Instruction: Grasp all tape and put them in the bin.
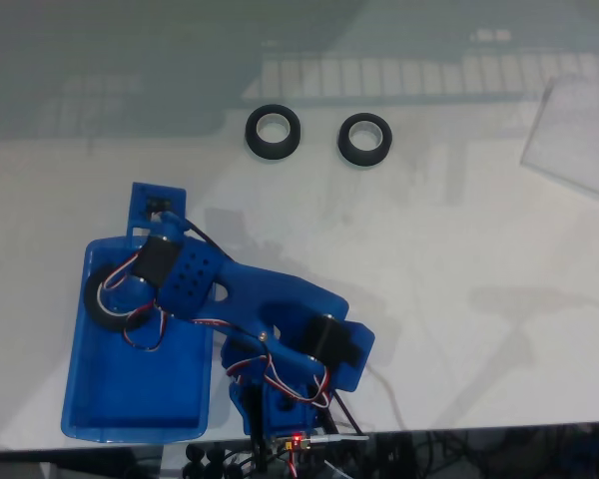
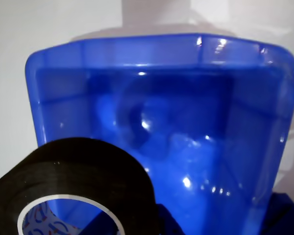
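Black ring-shaped tape roll with pale inner core (image 2: 83, 188) at bottom left of wrist view, tilted, hole facing camera, over blue tray interior. In fixed view same roll (image 1: 100, 299) at upper left of shallow translucent blue plastic bin (image 1: 130, 399), partly under arm. Bin long axis runs up-down in fixed view. Blue arm's gripper (image 1: 130, 289) over bin at roll; cannot tell whether fingers clamp roll or stand apart. Two more black rolls flat on white table (image 1: 459, 259), holes up: left roll (image 1: 273, 133), right roll (image 1: 364, 139), side by side, apart, well above bin.
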`<state>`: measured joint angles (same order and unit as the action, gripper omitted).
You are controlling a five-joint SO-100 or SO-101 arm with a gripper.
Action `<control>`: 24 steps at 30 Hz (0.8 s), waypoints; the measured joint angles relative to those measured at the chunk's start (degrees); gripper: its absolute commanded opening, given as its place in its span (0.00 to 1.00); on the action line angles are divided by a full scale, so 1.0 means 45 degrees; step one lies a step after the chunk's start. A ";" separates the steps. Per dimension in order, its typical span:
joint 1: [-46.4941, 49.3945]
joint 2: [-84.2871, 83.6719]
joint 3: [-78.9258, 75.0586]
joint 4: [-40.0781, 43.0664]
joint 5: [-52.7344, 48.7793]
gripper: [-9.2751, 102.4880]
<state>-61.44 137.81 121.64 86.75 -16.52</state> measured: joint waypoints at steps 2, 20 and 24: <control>-0.0176 0.0156 0.0000 -0.0020 0.0020 0.08; 0.0020 0.0879 0.0098 -0.0703 0.0176 0.42; 0.0859 0.0957 0.0098 -0.1309 0.0313 0.42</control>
<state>-57.57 142.12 122.08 80.86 -15.12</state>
